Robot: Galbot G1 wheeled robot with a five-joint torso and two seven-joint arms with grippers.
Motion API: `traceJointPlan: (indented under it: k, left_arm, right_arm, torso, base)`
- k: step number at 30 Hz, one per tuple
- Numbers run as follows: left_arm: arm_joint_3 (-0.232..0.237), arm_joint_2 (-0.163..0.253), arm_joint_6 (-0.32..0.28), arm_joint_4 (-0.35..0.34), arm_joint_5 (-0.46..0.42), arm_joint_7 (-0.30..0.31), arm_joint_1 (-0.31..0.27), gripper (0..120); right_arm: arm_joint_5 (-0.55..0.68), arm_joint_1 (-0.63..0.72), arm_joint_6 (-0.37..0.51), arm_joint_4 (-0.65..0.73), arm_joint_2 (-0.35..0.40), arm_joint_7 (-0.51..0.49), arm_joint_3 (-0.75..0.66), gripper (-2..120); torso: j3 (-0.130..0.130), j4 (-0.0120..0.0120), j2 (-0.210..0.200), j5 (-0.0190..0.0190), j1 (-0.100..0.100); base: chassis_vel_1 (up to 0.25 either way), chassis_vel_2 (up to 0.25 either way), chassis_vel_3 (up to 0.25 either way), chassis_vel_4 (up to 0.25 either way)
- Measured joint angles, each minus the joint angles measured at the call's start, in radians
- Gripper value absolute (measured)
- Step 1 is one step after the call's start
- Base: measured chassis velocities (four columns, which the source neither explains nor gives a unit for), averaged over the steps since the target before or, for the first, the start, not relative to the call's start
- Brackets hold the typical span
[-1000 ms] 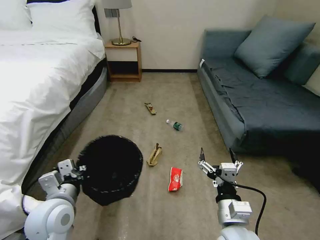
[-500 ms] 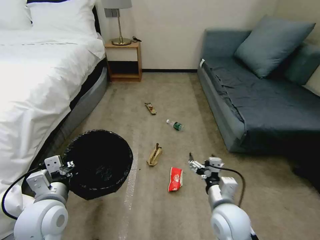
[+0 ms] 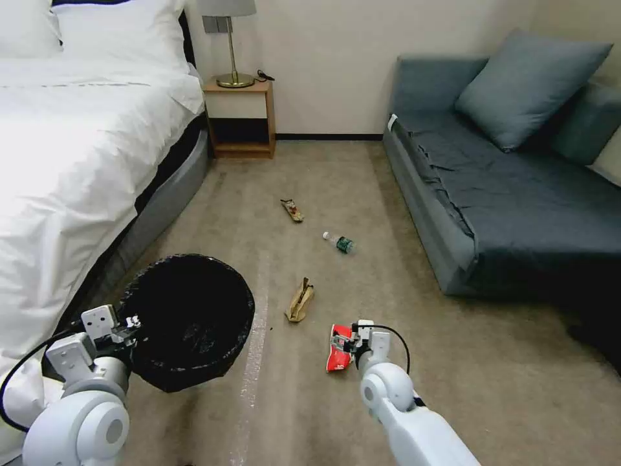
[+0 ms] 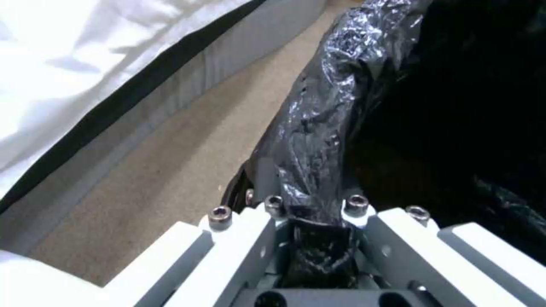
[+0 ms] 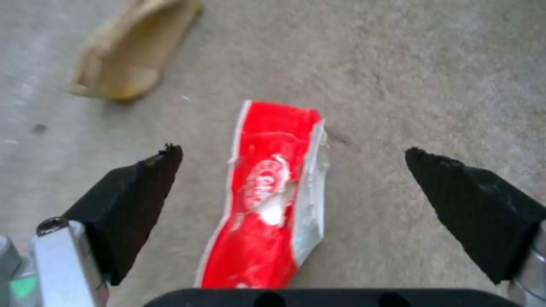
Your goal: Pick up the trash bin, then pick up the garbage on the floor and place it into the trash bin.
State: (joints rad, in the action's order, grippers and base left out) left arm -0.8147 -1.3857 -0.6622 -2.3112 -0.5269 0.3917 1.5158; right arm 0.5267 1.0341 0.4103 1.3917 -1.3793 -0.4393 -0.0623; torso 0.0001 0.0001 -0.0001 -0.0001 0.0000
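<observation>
**Hovering over the red packet, bin held at the left**

Gripping the bag-lined rim, the left tool is pinched on the trash bin, which hangs tilted at the robot's left, beside the bed. The right tool is low above the floor with its black fingertips spread wide to either side of the red-and-white snack packet, not touching it. Just beyond that packet lies the crumpled tan wrapper. Farther off lie the small bottle and, past it, the brown-yellow wrapper, both on open carpet between the bed and the sofa.
</observation>
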Motion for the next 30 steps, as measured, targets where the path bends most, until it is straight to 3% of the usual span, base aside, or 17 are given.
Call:
traceJointPlan:
  k: [3, 11, 14, 30]
  left_arm:
    - [0.002, 0.002, 0.003, 0.002, 0.0, -0.003, -0.004, 3]
    - [-0.002, 0.002, 0.006, 0.006, 0.0, -0.004, -0.004, 3]
    - [-0.004, 0.001, 0.007, 0.008, 0.0, -0.004, -0.004, 3]
    - [-0.004, 0.008, 0.013, 0.032, 0.004, -0.008, -0.009, 3]
  right_arm:
    - [-0.025, -0.02, -0.032, -0.077, -0.008, 0.011, -0.003, 97]
    - [-0.053, -0.032, -0.074, -0.165, -0.026, 0.029, -0.006, 76]
    - [-0.062, -0.029, -0.086, -0.184, -0.039, 0.037, -0.002, 57]
    - [-0.067, -0.024, -0.105, -0.199, -0.052, 0.042, 0.001, 4]
  torso:
    - [0.0, -0.0002, 0.0, 0.0, 0.0]
    - [0.0, -0.0002, 0.0, 0.0, 0.0]
    - [0.0, -0.0002, 0.0, 0.0001, 0.0]
    - [0.0, -0.0002, 0.0, 0.0, 0.0]
  base:
    - [0.0, 0.0, 0.0, 0.0]
    - [0.0, 0.0, 0.0, 0.0]
    - [0.0, 0.0, 0.0, 0.0]
    - [0.0, 0.0, 0.0, 0.0]
